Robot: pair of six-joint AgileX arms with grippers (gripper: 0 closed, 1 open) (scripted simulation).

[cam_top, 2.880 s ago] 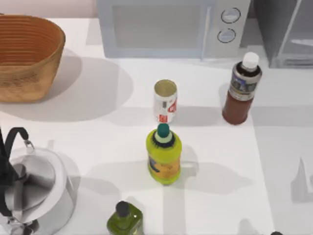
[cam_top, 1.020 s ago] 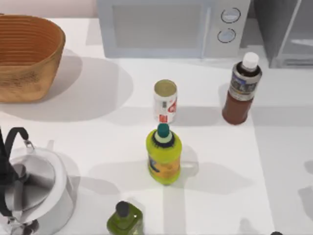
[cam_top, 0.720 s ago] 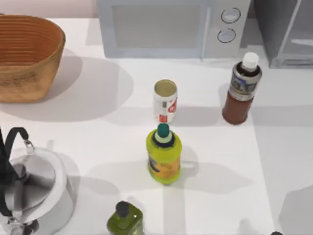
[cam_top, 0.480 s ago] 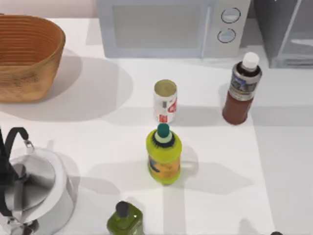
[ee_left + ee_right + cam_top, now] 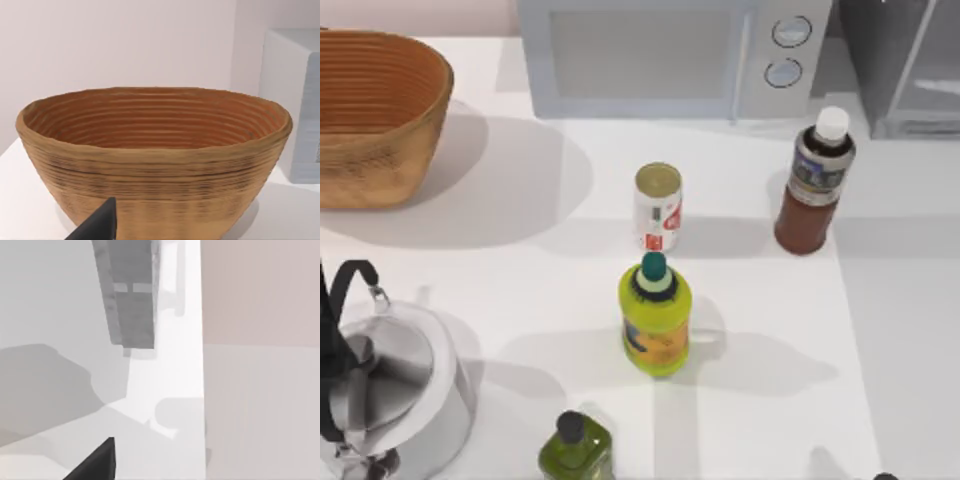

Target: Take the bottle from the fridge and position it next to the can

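1. The bottle (image 5: 815, 185) stands upright on the worktop (image 5: 520, 260) at the upper right of the top view, just below the fridge (image 5: 905, 65) in the corner.
2. The can (image 5: 658, 207) stands upright near the middle, well apart from the bottle.
3. A yellow-green bottle (image 5: 655, 315) stands just below the can.
4. A microwave (image 5: 670, 55) sits along the top edge; a basket (image 5: 375, 115) is at the upper left.
5. A kettle (image 5: 385, 390) is at the lower left, with a small olive bottle (image 5: 575, 445) at the bottom edge.
6. The left hand's dark finger (image 5: 97, 225) shows before the basket (image 5: 155, 160); whether it is apart or together I cannot tell.
7. The right hand's finger (image 5: 95, 462) shows too; its state I cannot tell.
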